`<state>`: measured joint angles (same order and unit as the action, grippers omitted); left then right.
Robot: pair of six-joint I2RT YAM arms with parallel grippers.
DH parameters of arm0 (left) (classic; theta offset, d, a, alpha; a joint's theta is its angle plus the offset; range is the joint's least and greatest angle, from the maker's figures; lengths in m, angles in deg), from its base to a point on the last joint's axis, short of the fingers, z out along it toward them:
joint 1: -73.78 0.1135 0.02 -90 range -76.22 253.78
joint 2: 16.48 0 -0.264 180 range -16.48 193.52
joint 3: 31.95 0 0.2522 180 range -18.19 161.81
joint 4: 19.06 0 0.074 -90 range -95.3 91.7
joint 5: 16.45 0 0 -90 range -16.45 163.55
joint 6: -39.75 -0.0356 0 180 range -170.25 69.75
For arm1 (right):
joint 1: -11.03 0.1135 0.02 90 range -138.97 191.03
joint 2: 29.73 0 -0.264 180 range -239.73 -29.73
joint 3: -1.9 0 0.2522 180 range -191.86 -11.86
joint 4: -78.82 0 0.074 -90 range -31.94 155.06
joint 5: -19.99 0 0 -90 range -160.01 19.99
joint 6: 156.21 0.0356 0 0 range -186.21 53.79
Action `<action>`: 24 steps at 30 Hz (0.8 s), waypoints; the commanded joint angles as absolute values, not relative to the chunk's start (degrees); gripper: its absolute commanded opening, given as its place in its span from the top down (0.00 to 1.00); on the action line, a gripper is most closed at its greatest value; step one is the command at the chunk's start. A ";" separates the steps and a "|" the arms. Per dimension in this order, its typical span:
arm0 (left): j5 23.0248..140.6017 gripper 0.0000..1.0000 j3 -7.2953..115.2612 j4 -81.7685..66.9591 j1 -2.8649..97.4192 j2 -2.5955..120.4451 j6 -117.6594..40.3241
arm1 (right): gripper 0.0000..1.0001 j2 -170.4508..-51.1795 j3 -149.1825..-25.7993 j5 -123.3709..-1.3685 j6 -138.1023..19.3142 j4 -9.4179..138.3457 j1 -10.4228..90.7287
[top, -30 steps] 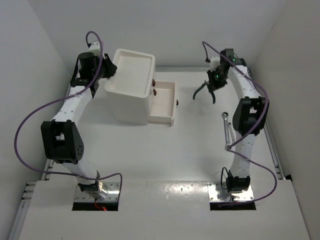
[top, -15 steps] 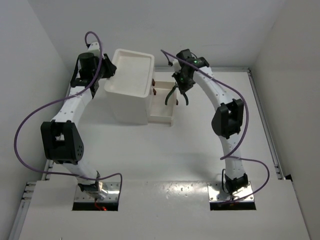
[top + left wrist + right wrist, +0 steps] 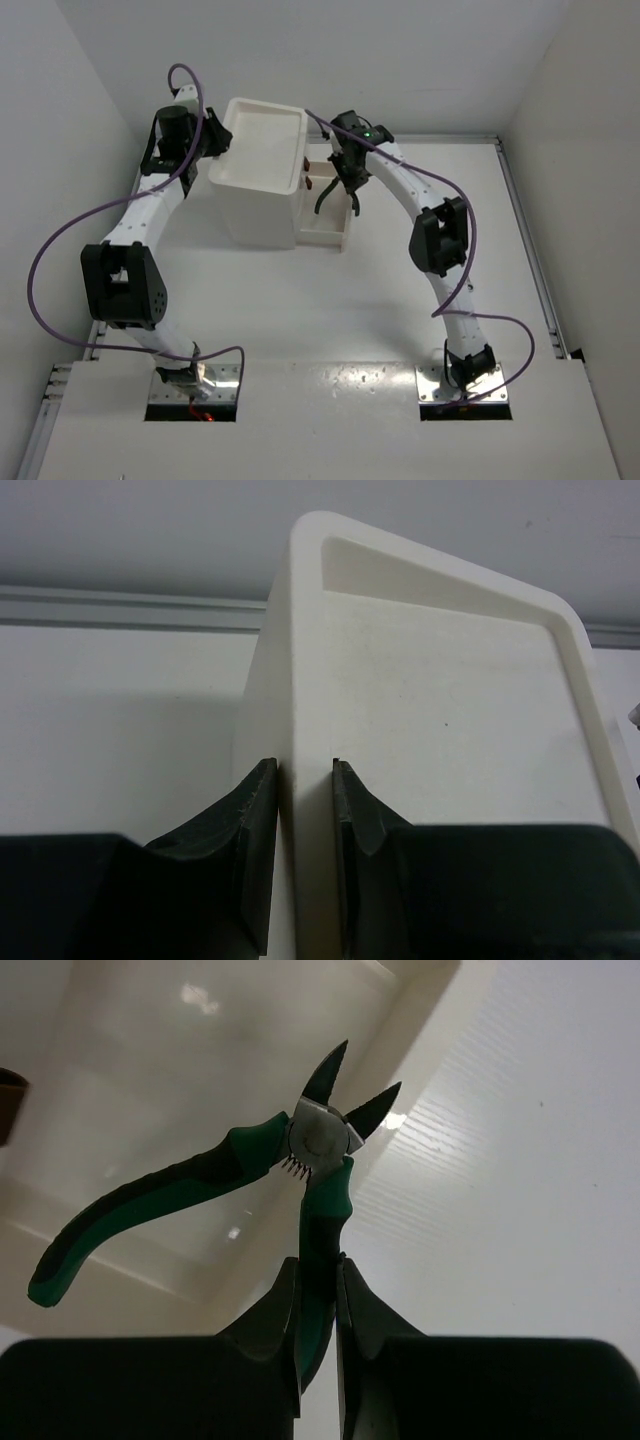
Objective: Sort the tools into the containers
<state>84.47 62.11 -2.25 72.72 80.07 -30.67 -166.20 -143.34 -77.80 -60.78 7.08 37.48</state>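
The white cabinet (image 3: 256,205) stands at the back left, with its tray top (image 3: 262,140) empty and one drawer (image 3: 327,228) pulled out to the right. My right gripper (image 3: 340,185) is shut on one handle of the green-handled pliers (image 3: 334,197) and holds them over the open drawer. In the right wrist view the pliers (image 3: 310,1145) point nose-up from my gripper (image 3: 318,1265), with the other handle splayed left above the drawer floor (image 3: 150,1070). My left gripper (image 3: 216,140) is shut on the tray's left rim (image 3: 305,660). The other tools are out of view.
Two small dark red drawer handles (image 3: 310,175) show on the cabinet's right face. The right arm's elbow (image 3: 437,240) hangs over the table's middle right. White walls close in at the back and both sides. A metal rail (image 3: 530,260) runs along the right edge.
My right arm has swung left from the back right of the table, carrying the pliers to above the open drawer. The left arm has not moved.
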 commanded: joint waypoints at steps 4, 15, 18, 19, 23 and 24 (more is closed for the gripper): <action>84.63 1.00 53.44 20.63 72.19 86.70 -28.80 | 1.00 -165.79 -145.72 -78.70 -56.80 11.18 40.29; 85.68 1.00 52.92 20.63 72.19 86.70 -28.80 | 1.00 -168.25 -144.67 -73.45 -51.27 18.02 41.35; 85.68 1.00 52.92 20.63 72.19 86.70 -28.80 | 1.00 -168.25 -143.52 -69.40 -48.90 20.13 41.35; 85.68 1.00 52.92 20.63 72.19 86.70 -28.80 | 1.00 -168.25 -142.82 -68.87 -48.37 20.84 41.35; 85.68 1.00 52.92 20.63 72.19 86.70 -28.80 | 1.00 -170.10 -142.63 -73.50 -48.37 21.64 41.96; 85.68 1.00 52.92 20.63 72.19 87.22 -28.80 | 1.00 -170.70 -142.12 -74.66 -48.37 22.95 42.49</action>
<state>84.21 61.56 -2.71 72.74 79.79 -30.24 -169.74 -142.40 -74.07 -51.42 16.20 40.57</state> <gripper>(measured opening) 0.295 0.113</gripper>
